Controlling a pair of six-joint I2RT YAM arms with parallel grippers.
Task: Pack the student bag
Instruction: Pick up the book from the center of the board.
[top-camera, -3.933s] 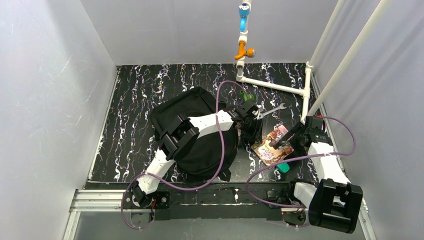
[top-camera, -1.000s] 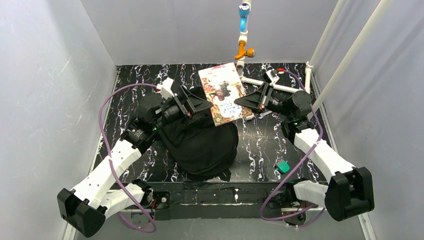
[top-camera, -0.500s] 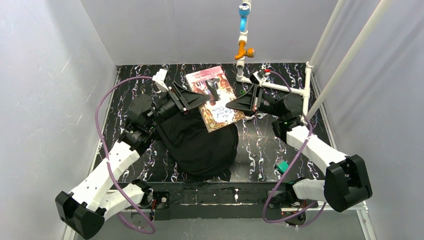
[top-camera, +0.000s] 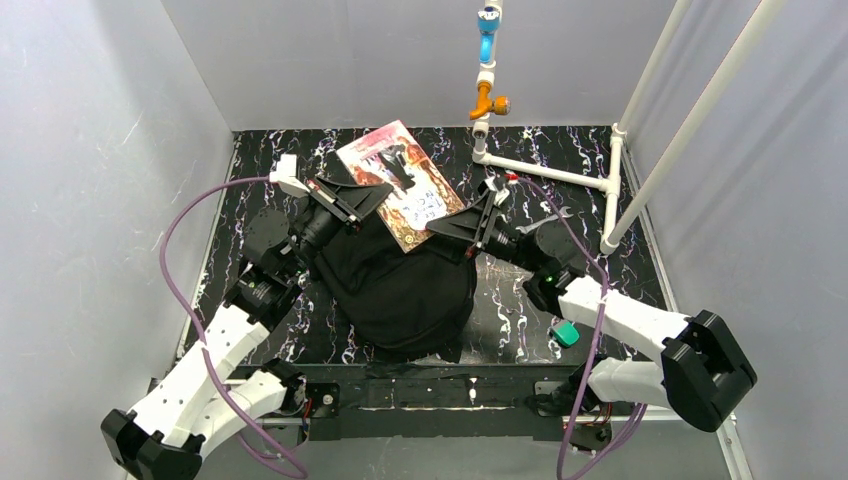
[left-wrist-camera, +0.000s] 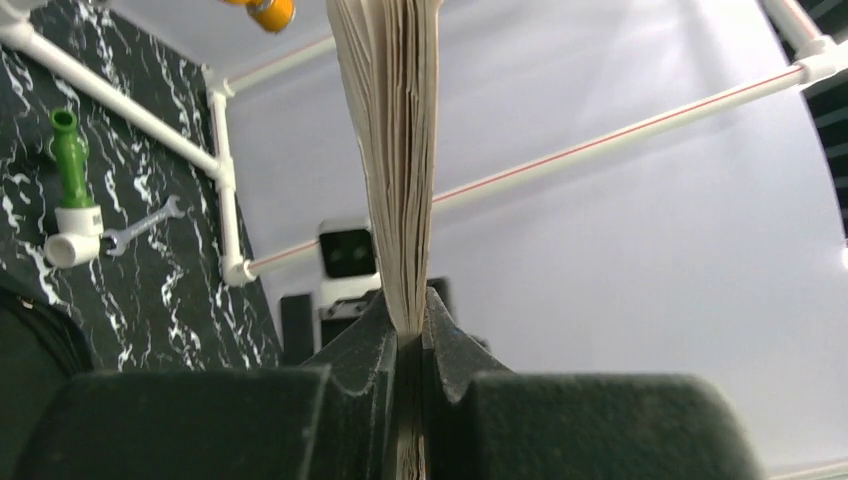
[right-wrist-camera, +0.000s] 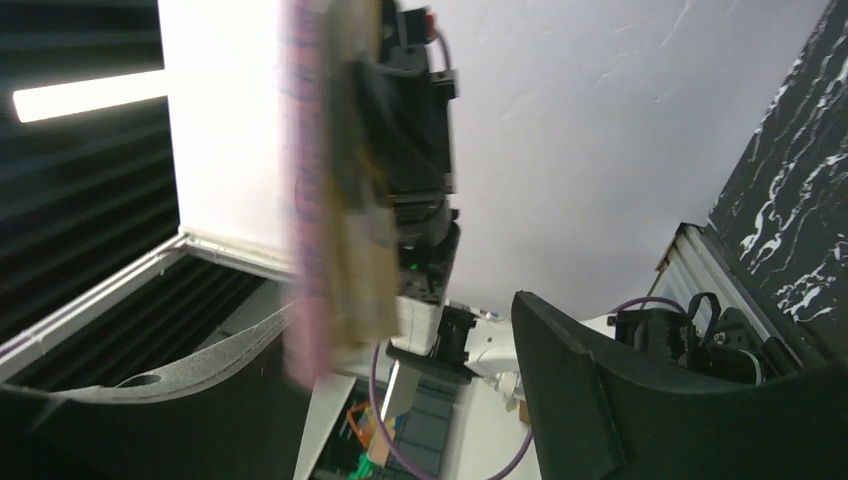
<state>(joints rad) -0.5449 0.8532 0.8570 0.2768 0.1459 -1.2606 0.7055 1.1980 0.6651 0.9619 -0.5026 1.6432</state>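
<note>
Student bag (top-camera: 405, 290) lay flat on the tabletop (top-camera: 255, 170), roughly centre, rounded black bulk toward the near edge, just below both end effectors

Left end effector (left-wrist-camera: 410, 315): clamped on the book (top-camera: 400, 185). Left wrist view showed both fingers (left-wrist-camera: 365, 335) pressed tight against the page block, page edges fanning up and away from the grip. In the top view it had the book's left edge

Right end effector (top-camera: 442, 222): jaws apart, not clamping. Right wrist view showed the book blurred and edge-on near one finger, with a clear gap to the other finger (right-wrist-camera: 590, 390). Top view put its tips at the book's lower right corner; couldn't tell whether they touched it

Book: colourful cover facing up, tilted, held above the far end of the bag, between the two end effectors. It overlapped the bag's far edge in the top view; whether any part of it touched the fabric couldn't be told

Arms: the left reached in from the near-left with its purple cable (top-camera: 185, 250) looping out to the side; the right came from the near-right, forearm low across the tabletop

Further out on the tabletop:
- small green object (top-camera: 567, 333) near the right arm, apart from the bag
- wrench (top-camera: 555, 215) right of the book, behind the right arm
- green-topped white fitting (left-wrist-camera: 70, 170) beside the wrench in the left wrist view
- white pipe frame (top-camera: 545, 172) along the far right, with an orange valve (top-camera: 490, 103) on its riser
</note>
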